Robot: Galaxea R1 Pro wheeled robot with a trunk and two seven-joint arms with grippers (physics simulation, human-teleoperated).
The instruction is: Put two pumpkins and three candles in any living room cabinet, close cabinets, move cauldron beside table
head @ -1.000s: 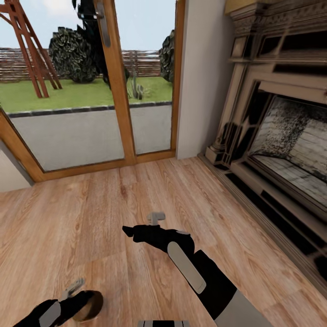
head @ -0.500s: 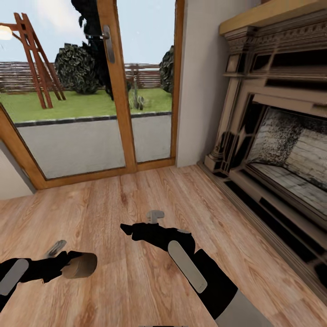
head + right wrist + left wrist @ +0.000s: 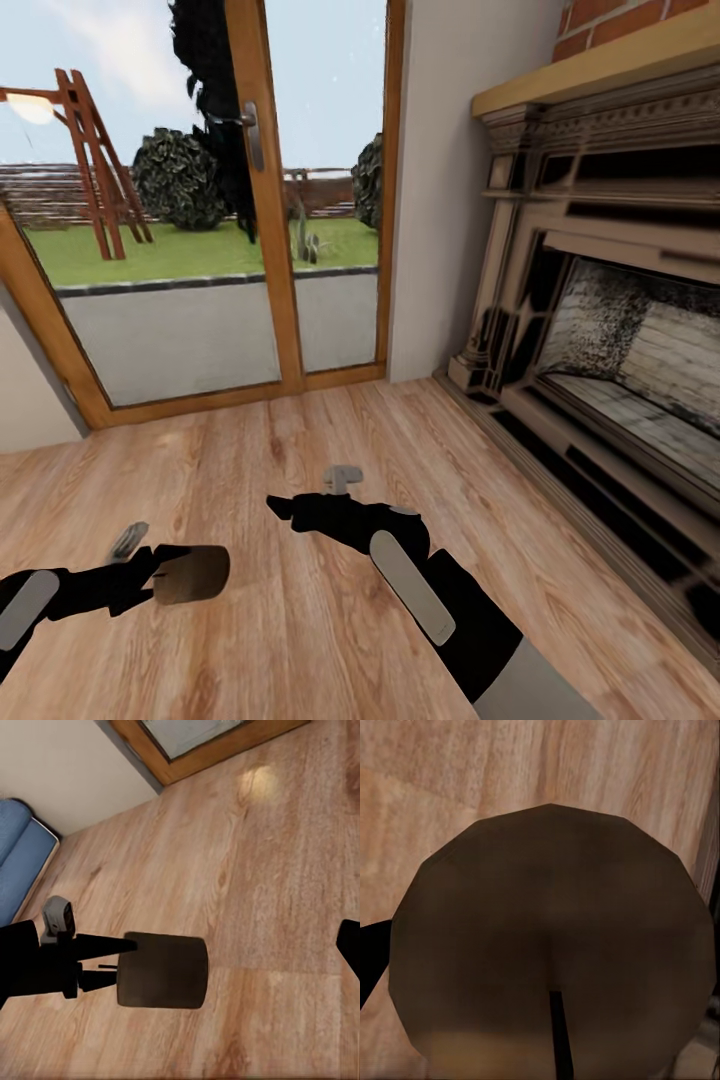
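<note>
Candle first: the stubby grey-brown cylinder of a candle (image 3: pixel 192 574) sits at the lower left of the head view, held sideways at the tip of the left pincer (image 3: pixel 160 577), whose dark fingers close on one end of it above the wooden plank floor (image 3: pixel 300 640). In the left wrist view its round flat end (image 3: pixel 551 945) faces the camera with a dark finger edge crossing its lower part. In the right wrist view the two thin fingers (image 3: pixel 101 943) pinch the candle's (image 3: pixel 163 970) left end while the body juts out to the right, free of the floor.

The step in hand looks like carrying this candle to a cabinet, and no cabinet shows here. To do it well, I judge the grip should stay firm, since only one end is pinched and the candle could pivot or slip as the base turns; keeping the arm low and steady would help.

The right pincer (image 3: pixel 283 507) sits at lower centre of the head view, holding nothing; how far its fingers part I cannot tell.

Farther off, the ornate stone fireplace (image 3: pixel 600 330) fills the right side, and the wood-framed glass door (image 3: pixel 260 200) stands at upper left.
</note>
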